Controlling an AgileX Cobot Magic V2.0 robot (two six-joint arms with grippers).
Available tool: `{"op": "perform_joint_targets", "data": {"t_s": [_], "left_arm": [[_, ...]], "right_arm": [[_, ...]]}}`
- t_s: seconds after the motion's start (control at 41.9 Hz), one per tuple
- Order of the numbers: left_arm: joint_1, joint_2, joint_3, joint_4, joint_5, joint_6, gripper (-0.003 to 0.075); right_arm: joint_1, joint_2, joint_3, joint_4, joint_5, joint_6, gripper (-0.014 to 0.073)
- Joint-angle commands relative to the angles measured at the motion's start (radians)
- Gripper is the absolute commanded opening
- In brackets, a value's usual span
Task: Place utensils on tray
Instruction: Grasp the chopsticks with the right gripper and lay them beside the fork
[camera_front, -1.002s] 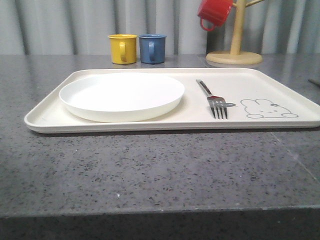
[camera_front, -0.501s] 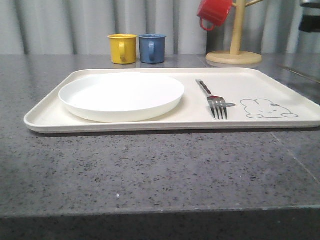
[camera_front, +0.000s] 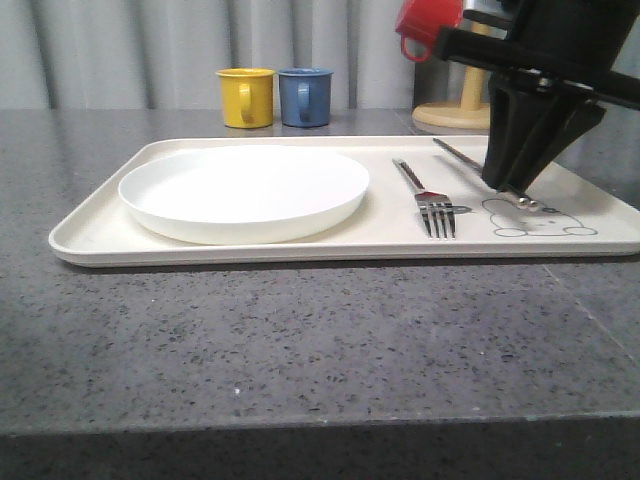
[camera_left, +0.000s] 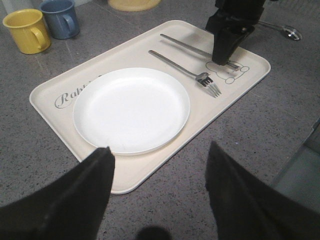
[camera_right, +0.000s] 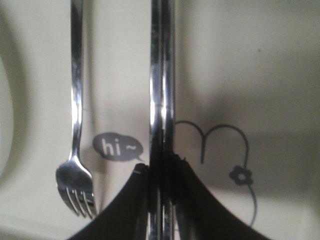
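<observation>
The cream tray lies in the middle of the table. A silver fork rests on it to the right of the white plate. My right gripper is shut on the pair of chopsticks, low over the rabbit drawing and parallel to the fork. The chopsticks run straight out from between the shut fingers, at or just above the tray surface. A spoon lies on the table beyond the tray's right end. My left gripper is open over the table at the tray's front edge.
Yellow mug and blue mug stand behind the tray. A red mug hangs on a wooden mug stand at the back right. Bare grey countertop stretches in front of the tray.
My right arm has come in from the right with the chopsticks and lowered them onto the tray's right part beside the fork. Fork and plate have not moved.
</observation>
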Motion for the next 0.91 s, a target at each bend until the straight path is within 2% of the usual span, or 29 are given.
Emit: {"op": "perform_joint_targets", "data": {"t_s": [0.0, 0.119, 0.215, 0.334, 0.429, 0.572, 0.739, 0.883], "left_arm": [[-0.007, 0.003, -0.026, -0.003, -0.078, -0.011, 0.0408], [-0.007, 0.003, -0.026, -0.003, -0.078, -0.011, 0.0408], [-0.007, 0.003, -0.026, -0.003, -0.078, -0.011, 0.0408], [-0.007, 0.003, -0.026, -0.003, -0.078, -0.011, 0.0408], [-0.007, 0.003, -0.026, -0.003, -0.078, -0.011, 0.0408], [-0.007, 0.003, -0.026, -0.003, -0.078, -0.011, 0.0408], [-0.007, 0.003, -0.026, -0.003, -0.078, -0.011, 0.0408], [-0.007, 0.003, -0.026, -0.003, -0.078, -0.011, 0.0408]], "right_arm": [[0.001, -0.026, -0.028, 0.024, -0.040, 0.038, 0.0063], [0.001, -0.024, -0.028, 0.024, -0.035, 0.039, 0.0190], [0.001, -0.024, -0.028, 0.024, -0.023, 0.039, 0.0245], [0.001, -0.031, -0.030, 0.024, -0.021, 0.026, 0.0248], [0.001, -0.077, -0.030, 0.017, -0.022, -0.060, 0.0248], [-0.020, -0.175, -0.028, -0.093, 0.033, -0.143, 0.0248], [-0.129, -0.250, -0.028, -0.276, 0.130, -0.143, 0.0248], [-0.255, -0.250, -0.027, -0.333, 0.156, -0.173, 0.0248]]}}
